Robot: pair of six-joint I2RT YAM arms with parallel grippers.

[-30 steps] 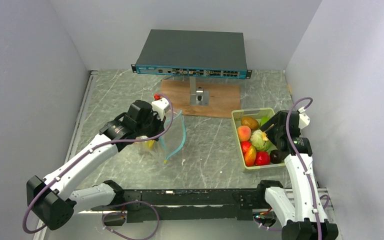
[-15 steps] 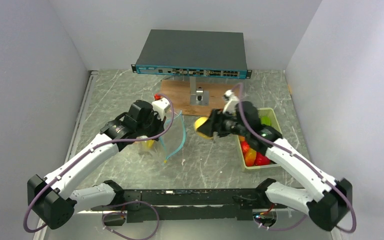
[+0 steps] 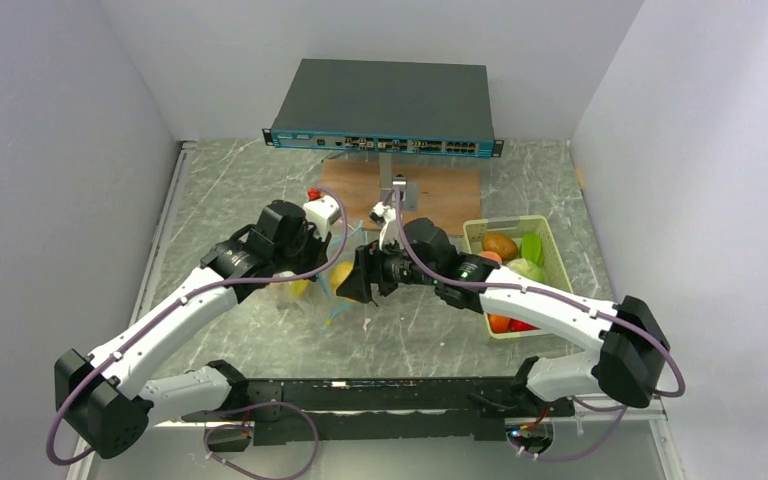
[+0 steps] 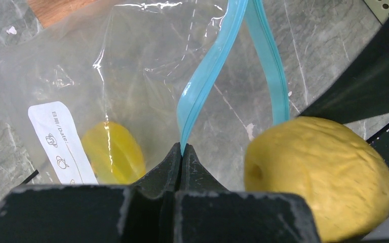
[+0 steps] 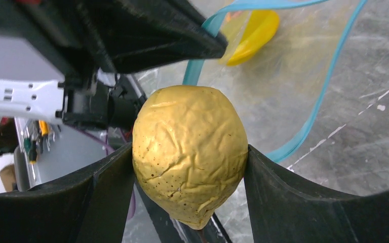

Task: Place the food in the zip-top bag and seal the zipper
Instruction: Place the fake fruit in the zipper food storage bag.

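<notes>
My left gripper (image 4: pixel 182 147) is shut on the teal-blue zipper (image 4: pixel 210 66) of the clear zip-top bag (image 4: pixel 131 76) and holds its mouth open; it also shows in the top view (image 3: pixel 310 262). A yellow fruit (image 4: pixel 112 152) lies inside the bag. My right gripper (image 5: pixel 190 167) is shut on a wrinkled yellow pear (image 5: pixel 190 154) and holds it at the bag's mouth (image 3: pixel 342 275). The pear also shows at the right of the left wrist view (image 4: pixel 319 177). More food (image 3: pixel 500 245) lies in the pale green tray (image 3: pixel 555 245) at the right.
A grey network switch (image 3: pixel 385 105) stands on a post over a wooden board (image 3: pixel 450 200) at the back. A small red thing (image 3: pixel 313 192) sits behind the left gripper. White walls close in on both sides.
My right arm lifted the yellow pear out of the tray and swung left across the table to the bag's mouth. My left gripper kept still, holding the zipper.
</notes>
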